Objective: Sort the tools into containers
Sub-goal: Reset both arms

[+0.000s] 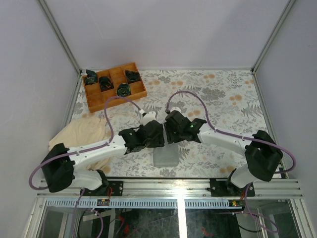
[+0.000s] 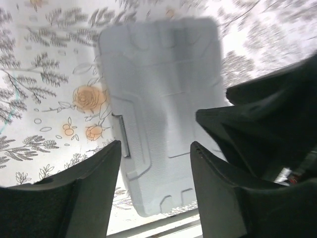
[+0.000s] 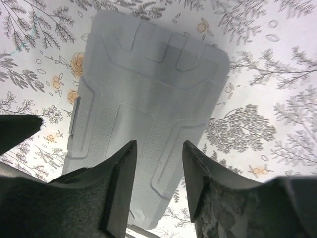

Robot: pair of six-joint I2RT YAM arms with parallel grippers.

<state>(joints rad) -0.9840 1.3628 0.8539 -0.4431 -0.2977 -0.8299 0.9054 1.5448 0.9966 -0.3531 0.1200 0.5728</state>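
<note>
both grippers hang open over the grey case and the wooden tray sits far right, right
No: the wooden tray sits far left, as the top view shows. The left gripper and right gripper do hang open over the grey case.

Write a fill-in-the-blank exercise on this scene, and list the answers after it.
1. The grey plastic case lies flat and ___ on the floral tablecloth.
2. The wooden tray sits in the table's far ___ corner.
3. The left end effector and the right end effector hover over the case, both ___ and holding nothing.

Missing words: closed; left; open.
</note>
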